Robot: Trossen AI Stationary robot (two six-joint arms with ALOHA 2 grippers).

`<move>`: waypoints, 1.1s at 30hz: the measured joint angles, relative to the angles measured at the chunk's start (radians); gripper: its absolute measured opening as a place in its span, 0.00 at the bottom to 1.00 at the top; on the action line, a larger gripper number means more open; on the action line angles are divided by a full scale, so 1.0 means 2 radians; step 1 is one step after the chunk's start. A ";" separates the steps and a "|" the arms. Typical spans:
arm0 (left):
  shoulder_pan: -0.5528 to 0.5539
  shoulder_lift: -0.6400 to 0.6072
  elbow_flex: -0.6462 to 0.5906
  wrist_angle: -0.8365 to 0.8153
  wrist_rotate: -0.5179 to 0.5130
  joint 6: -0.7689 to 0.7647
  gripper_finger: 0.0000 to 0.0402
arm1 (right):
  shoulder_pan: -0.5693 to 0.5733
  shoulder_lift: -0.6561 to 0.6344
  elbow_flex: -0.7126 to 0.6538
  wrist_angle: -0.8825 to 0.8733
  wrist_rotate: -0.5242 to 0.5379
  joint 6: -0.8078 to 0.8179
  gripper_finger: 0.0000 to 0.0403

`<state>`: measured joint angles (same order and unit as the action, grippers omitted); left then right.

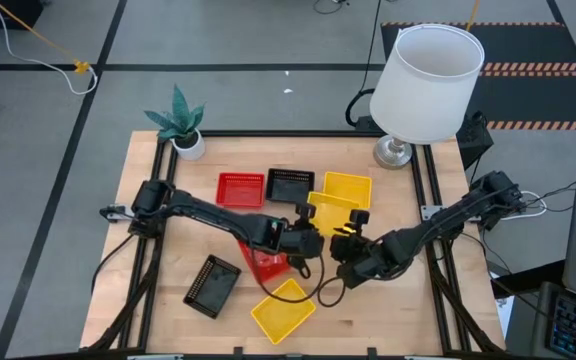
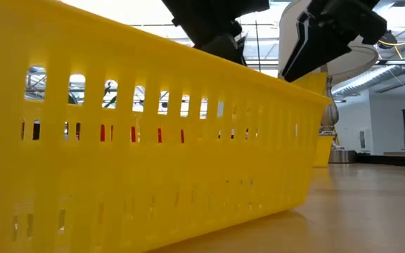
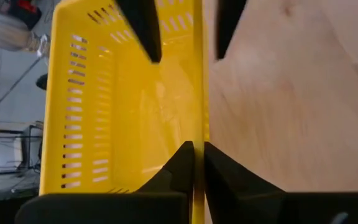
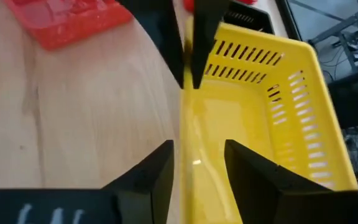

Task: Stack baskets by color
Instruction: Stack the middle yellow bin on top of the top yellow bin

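The left gripper [image 3: 197,163] pinches one side wall of a yellow basket [image 3: 129,112], its fingers pressed together on the rim. The right gripper [image 4: 197,163] straddles the same wall from the opposite end, spread and not gripping. Beyond it, a red basket [image 4: 67,18] lies on the bench [image 4: 73,112].
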<state>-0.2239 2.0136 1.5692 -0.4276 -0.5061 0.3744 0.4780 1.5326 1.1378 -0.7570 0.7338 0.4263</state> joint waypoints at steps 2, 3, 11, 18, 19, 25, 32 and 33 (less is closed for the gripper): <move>-0.002 0.000 0.000 0.004 0.000 0.010 0.06 | 0.000 0.000 0.000 -0.006 0.000 0.000 0.34; -0.003 0.000 0.000 0.004 0.000 0.013 0.05 | 0.000 0.000 0.000 -0.009 0.000 0.000 0.34; -0.004 0.000 0.000 0.011 0.000 0.021 0.07 | 0.000 0.000 -0.016 -0.017 -0.002 -0.004 0.21; -0.006 0.000 0.000 0.019 0.002 0.036 0.08 | 0.000 0.000 -0.019 -0.017 -0.010 -0.023 0.02; -0.007 0.000 0.000 0.018 0.001 0.039 0.09 | 0.000 0.000 -0.019 -0.017 -0.014 -0.023 0.02; -0.017 -0.005 0.000 0.000 -0.027 0.044 0.27 | 0.001 -0.004 -0.019 -0.026 -0.016 -0.027 0.01; -0.003 -0.041 0.000 -0.048 -0.063 -0.013 0.46 | 0.007 -0.041 -0.019 -0.063 -0.030 -0.016 0.01; 0.004 -0.049 0.000 -0.066 -0.064 -0.025 0.46 | 0.008 -0.051 -0.019 -0.074 -0.038 -0.013 0.01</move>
<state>-0.2154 1.9161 1.5684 -0.5600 -0.6335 0.3234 0.4934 1.4302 1.0997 -0.9058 0.6569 0.4002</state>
